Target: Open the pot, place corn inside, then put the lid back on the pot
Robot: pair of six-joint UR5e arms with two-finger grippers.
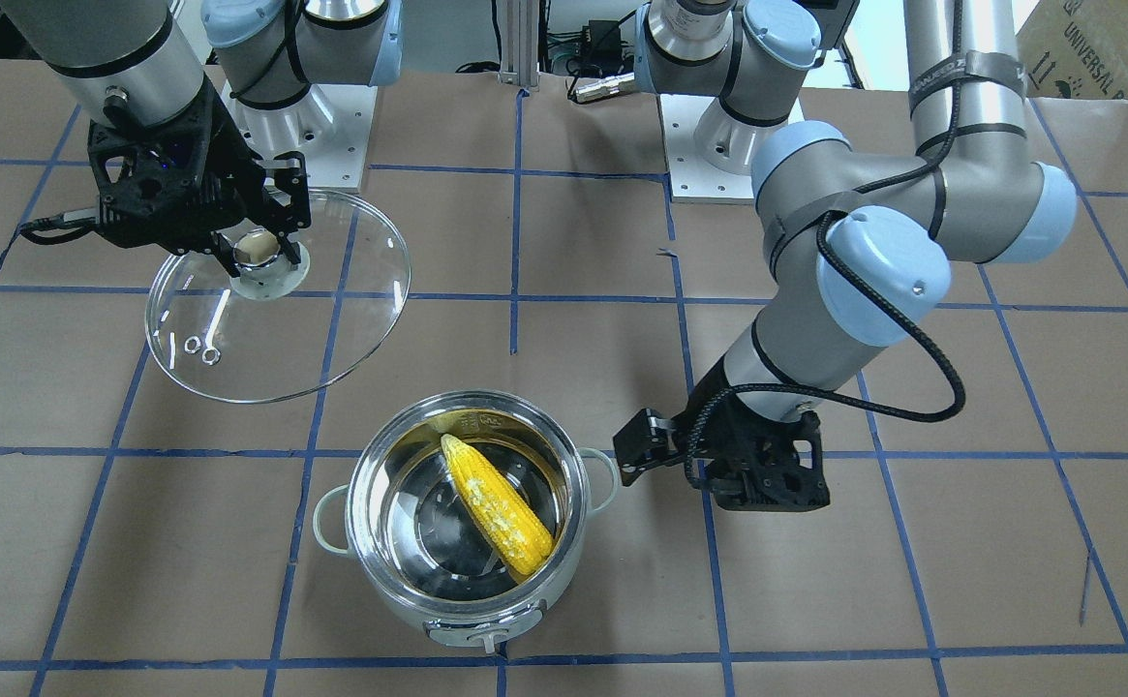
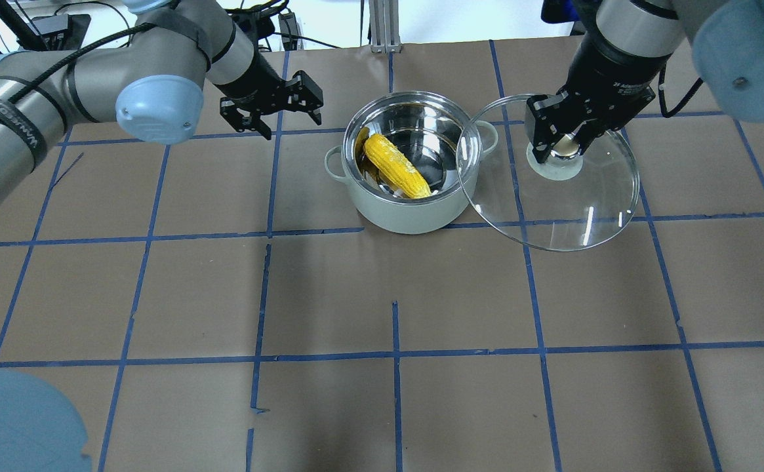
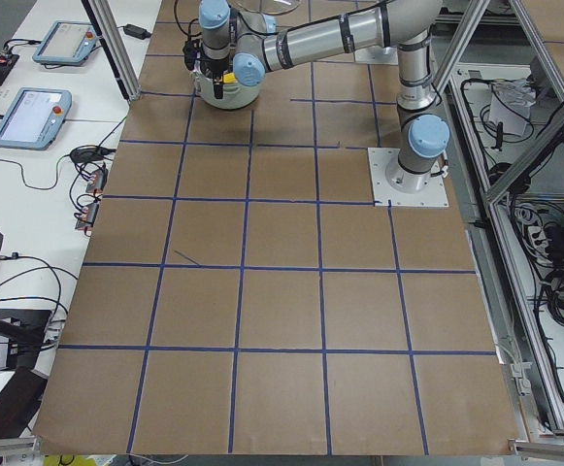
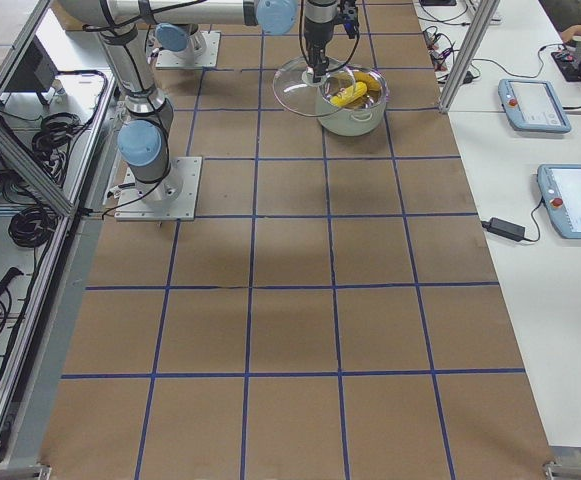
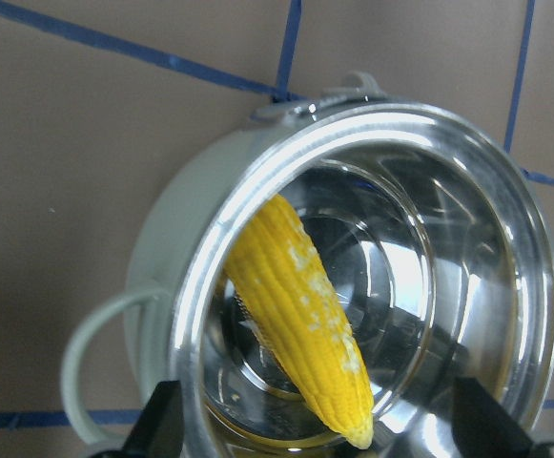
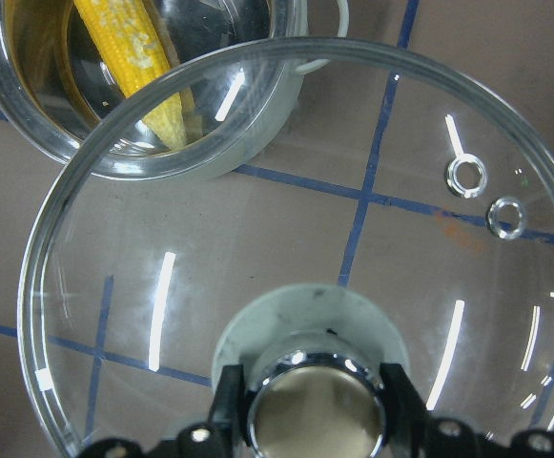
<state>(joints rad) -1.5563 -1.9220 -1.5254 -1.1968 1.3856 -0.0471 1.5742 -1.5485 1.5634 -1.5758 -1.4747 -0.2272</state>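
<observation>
The pot (image 1: 362, 503) stands open on the table, and the yellow corn (image 1: 496, 508) lies slanted inside it. Both also show in the overhead view: the pot (image 2: 408, 213) and the corn (image 2: 396, 166). My right gripper (image 1: 259, 250) is shut on the knob of the clear glass lid (image 1: 331, 319) and holds it tilted in the air to the pot's right side (image 2: 565, 216). The right wrist view shows the knob (image 6: 317, 410) between the fingers. My left gripper (image 1: 624, 453) is open and empty just beside the pot's side handle (image 1: 604, 476).
The table is brown paper with a blue tape grid (image 2: 395, 354). The two arm bases (image 1: 321, 145) stand at the robot's edge. Tablets and cables (image 4: 555, 200) lie on the white bench past the far edge.
</observation>
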